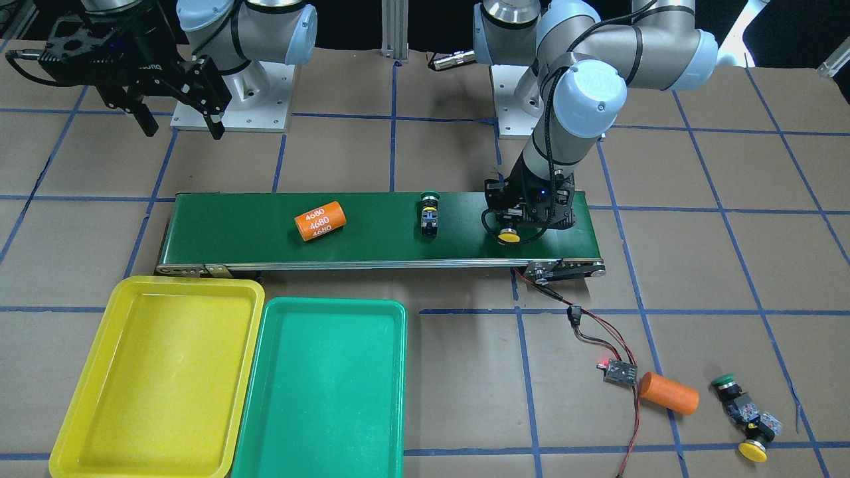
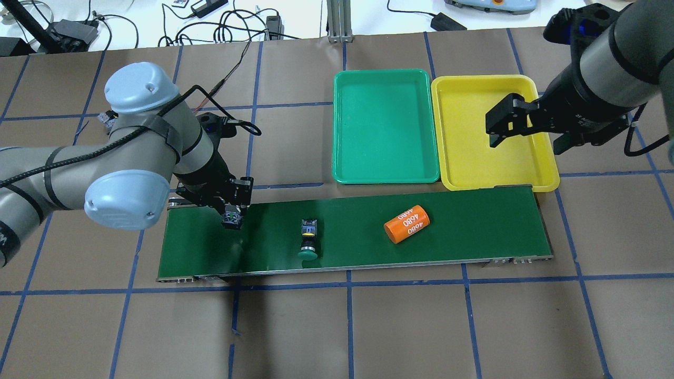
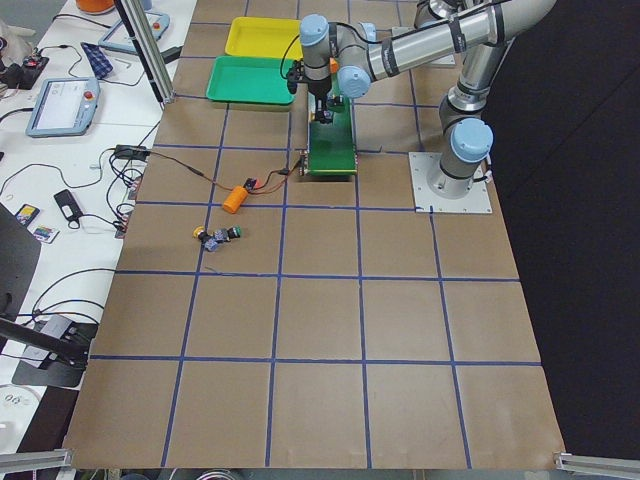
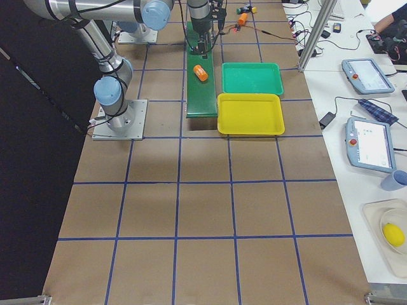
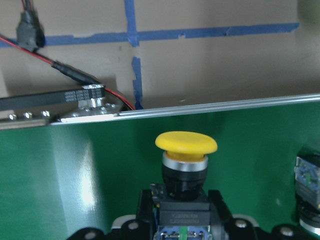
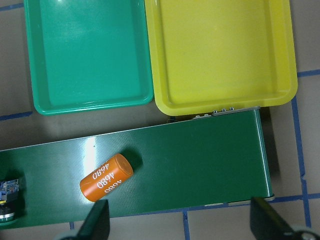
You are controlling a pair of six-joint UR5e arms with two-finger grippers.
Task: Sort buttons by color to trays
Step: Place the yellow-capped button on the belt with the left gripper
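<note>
My left gripper (image 2: pixel 231 218) is shut on a yellow-capped button (image 1: pixel 509 235) at the conveyor's end; the wrist view shows its cap (image 5: pixel 186 142) sticking out past the fingers. A green-capped button (image 2: pixel 308 239) lies on its side mid-belt, also in the front view (image 1: pixel 430 212). My right gripper (image 2: pixel 529 138) is open and empty, hovering over the belt near the yellow tray (image 2: pixel 474 168). The green tray (image 2: pixel 387 158) lies beside it. Both trays are empty. A second green button (image 1: pixel 727 385) and yellow button (image 1: pixel 754 450) lie together on the table off the belt.
An orange 4680 cylinder (image 2: pixel 406 223) lies on the dark-green conveyor belt (image 2: pixel 474 226) near the trays. A second orange cylinder (image 1: pixel 669 393) lies by a small controller board (image 1: pixel 619 373) with red and black wires running to the belt's end.
</note>
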